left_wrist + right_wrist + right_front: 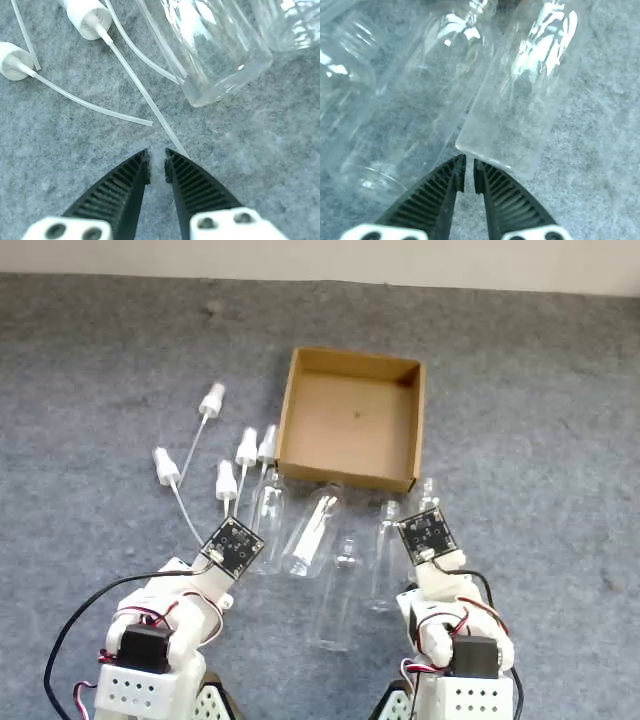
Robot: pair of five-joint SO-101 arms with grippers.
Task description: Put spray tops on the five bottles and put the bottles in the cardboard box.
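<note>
The grey tabletop [540,390] is seen with open room on every side. At its far middle the cardboard box [350,472] is set mouth up. Five clear bottles [340,592] are laid outside it, just before its near wall. White spray tops [246,447] are scattered beside them, tubes trailing. The left hand [156,152] is pinched together on nothing by a tube's end, and the right hand [469,159] likewise at a bottle's base.

5 bottles [313,530] flat, uncapped; spray tops [226,480] loose; cardboard box [350,476] open
</note>
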